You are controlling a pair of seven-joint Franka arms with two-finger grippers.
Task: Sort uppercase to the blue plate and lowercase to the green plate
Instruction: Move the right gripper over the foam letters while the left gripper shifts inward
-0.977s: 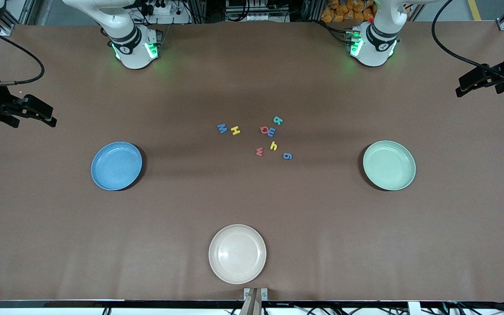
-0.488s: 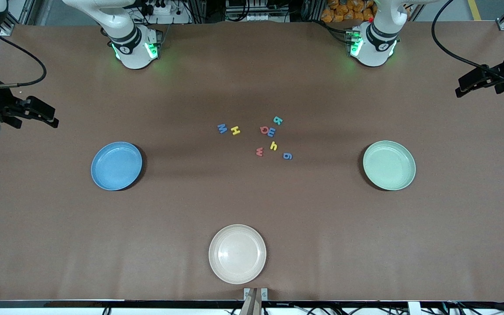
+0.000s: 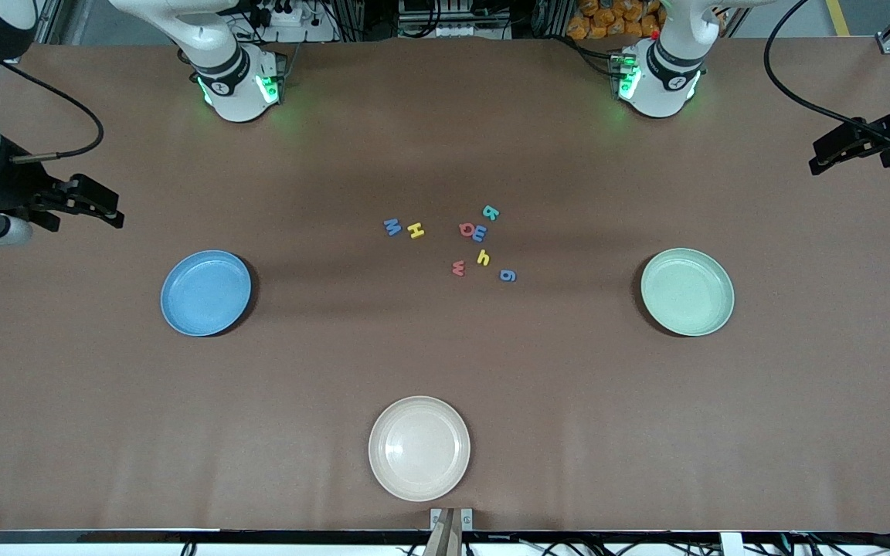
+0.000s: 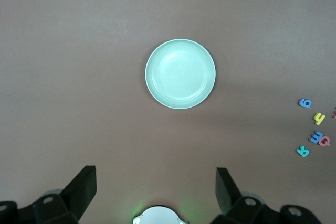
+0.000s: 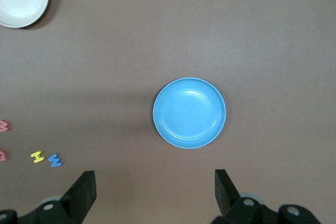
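The uppercase and lowercase foam letters lie in a loose cluster mid-table: blue M [image 3: 392,226], yellow H [image 3: 416,230], a red letter like an R or Q, teal R [image 3: 490,212], blue m [image 3: 480,232], yellow h [image 3: 483,257], red w [image 3: 458,268] and blue g [image 3: 507,276]. The blue plate [image 3: 205,293] sits toward the right arm's end and the green plate [image 3: 687,291] toward the left arm's end; both hold nothing. My right gripper [image 3: 109,210] hangs open in the air near the blue plate [image 5: 189,113]. My left gripper [image 3: 817,157] hangs open in the air near the green plate [image 4: 180,73].
A cream plate [image 3: 419,448] lies near the table's front edge, nearer the front camera than the letters. Both arm bases [image 3: 236,85] stand along the edge farthest from that camera. Bare brown tabletop separates the letters from each plate.
The right gripper has drifted a little toward the middle of the table. The left gripper has barely shifted. Letters and plates have not moved.
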